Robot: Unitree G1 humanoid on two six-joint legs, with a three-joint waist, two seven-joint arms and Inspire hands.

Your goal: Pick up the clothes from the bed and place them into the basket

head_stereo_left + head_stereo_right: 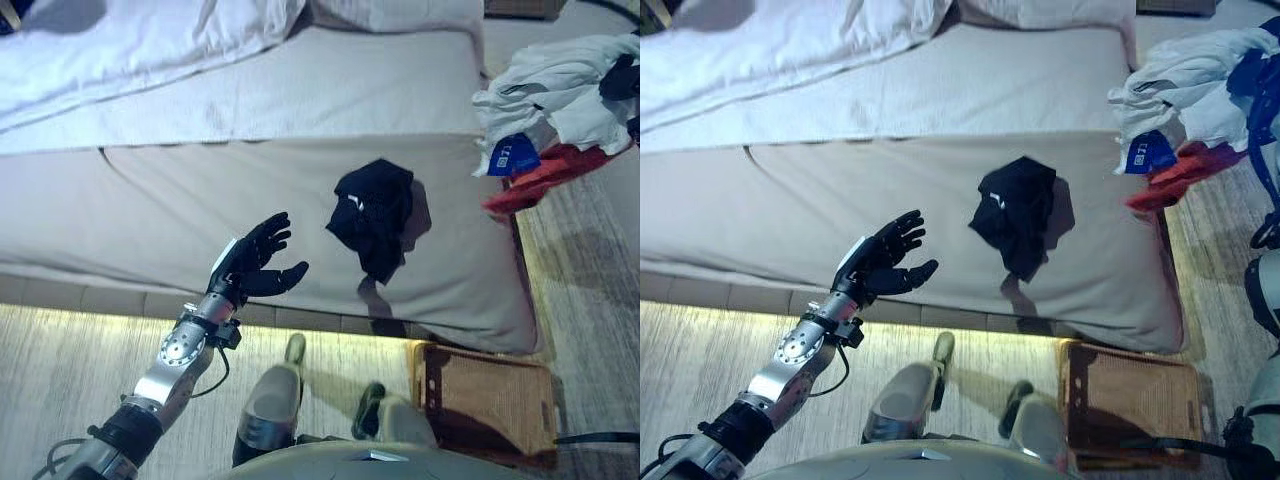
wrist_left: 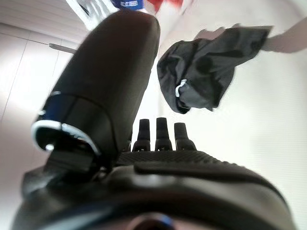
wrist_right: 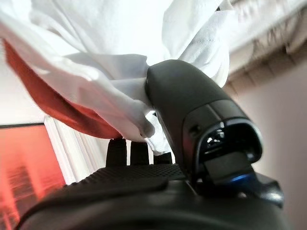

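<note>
Black garment [image 1: 372, 215]: crumpled dark cloth with a small white mark on it, lying on the flat top of the bed [image 1: 200, 200] near its front edge – long axis running roughly from 12 o'clock down to 6 o'clock, the narrower end pointing at 6, toward the floor.
Bundle of clothes [image 1: 555, 100]: white and grey cloth with a blue piece and a red piece hanging below it, bunched up at about 2 o'clock from the black garment, off the bed's right corner.
Left hand [image 1: 255, 262]: raised over the bed's front edge at about 8 o'clock from the black garment, near it but apart – fingers spread and straight, thumb out, holding nothing.
Right hand [image 3: 182, 143]: seen close up in its own wrist view, thumb pressed into the white cloth of the bundle with red cloth beside it; the fingers show only their tips below the cloth, so whether they clamp it I cannot tell.
Basket [image 1: 490, 395]: brown wicker, standing on the floor at 5 o'clock from the black garment, just below the bed's corner.
</note>
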